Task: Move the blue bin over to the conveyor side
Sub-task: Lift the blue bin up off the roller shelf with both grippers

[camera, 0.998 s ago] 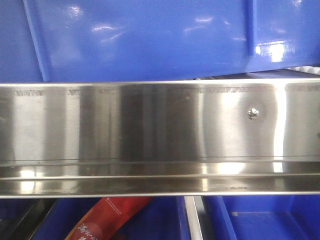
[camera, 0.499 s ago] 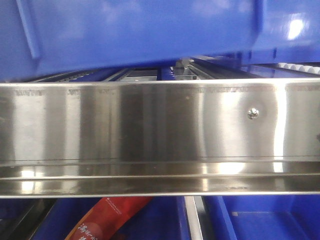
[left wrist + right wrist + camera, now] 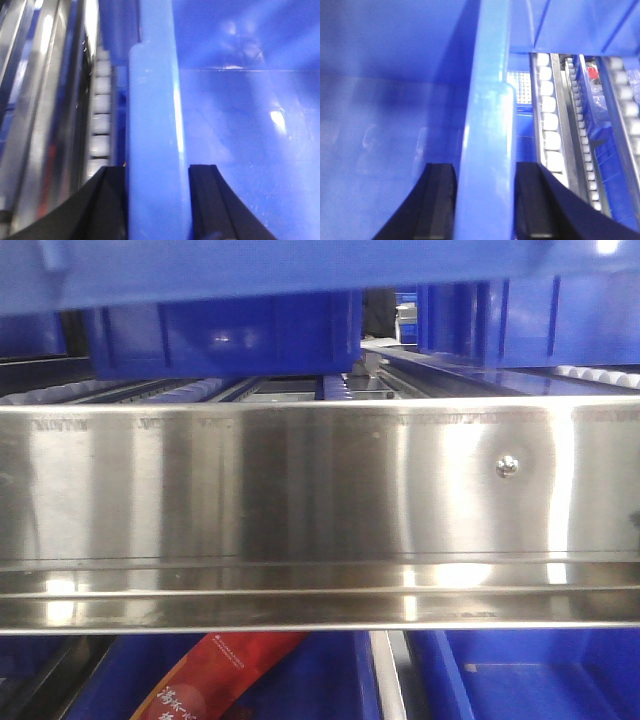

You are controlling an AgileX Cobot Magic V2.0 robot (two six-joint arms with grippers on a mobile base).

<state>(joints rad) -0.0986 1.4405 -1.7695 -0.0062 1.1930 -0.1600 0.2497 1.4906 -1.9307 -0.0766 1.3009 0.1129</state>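
Lifted higher now, your blue bin hangs between left hand and right hand, each clamped on its rim; stiff, glossy, likely slippery.

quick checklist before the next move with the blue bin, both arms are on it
1. Left gripper clamped across the blue bin wall: ok, a finger on each side.
2. Right gripper clamped across a bin wall: ok.
3. Bin bottom above the stainless rail: ok, the front view shows a gap.
4. Bin held level: cannot tell.
5. Drop spot on the conveyor belt free: cannot tell, it is not in view.
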